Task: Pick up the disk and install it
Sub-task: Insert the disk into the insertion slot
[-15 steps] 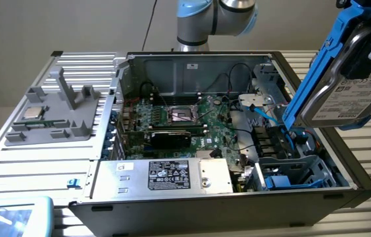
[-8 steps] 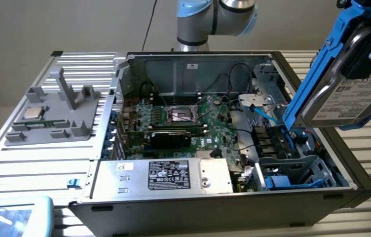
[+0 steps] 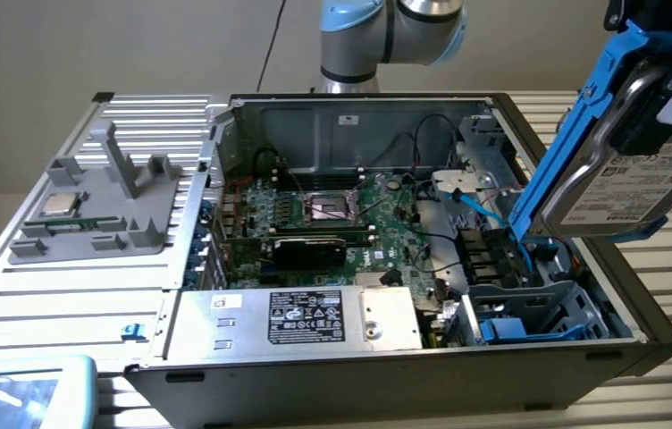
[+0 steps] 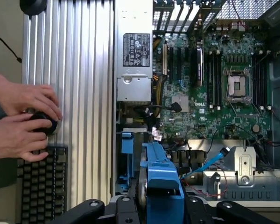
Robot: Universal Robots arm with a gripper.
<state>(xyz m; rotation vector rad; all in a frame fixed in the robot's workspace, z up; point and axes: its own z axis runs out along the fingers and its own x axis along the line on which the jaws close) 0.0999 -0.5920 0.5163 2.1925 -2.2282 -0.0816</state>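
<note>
At the exterior view's upper right, the gripper (image 3: 670, 94) is clamped on the disk (image 3: 636, 183) and holds it in the air, tilted on edge. The disk's white label faces the camera, and its blue carrier (image 3: 577, 134) runs along the side toward the exterior view's left. The disk hangs above the end of the open computer case (image 3: 348, 121) that lies at the exterior view's right, over the drive cage (image 3: 550, 304), and is not seated in it. In the wrist view the carrier's blue edge sits between black parts of the gripper, with the case interior well below.

The case lies on its side on a ribbed metal table (image 3: 62, 304). Inside it are the green motherboard (image 3: 396, 237) with its processor socket (image 3: 330, 207) and, along the near wall, a silver power supply (image 3: 306, 317) with a black label. A blue cable runs near the cage. The robot arm (image 3: 390, 27) rises behind the case.

Beside the case, at the exterior view's left, a grey fixture (image 3: 110, 206) stands on the table with a small square processor chip (image 3: 62, 204) resting on it.

The wrist view also shows a person's hands (image 4: 16, 135) closed round a round black object (image 4: 44, 122) at the table's edge, just beside a black keyboard (image 4: 42, 186).
</note>
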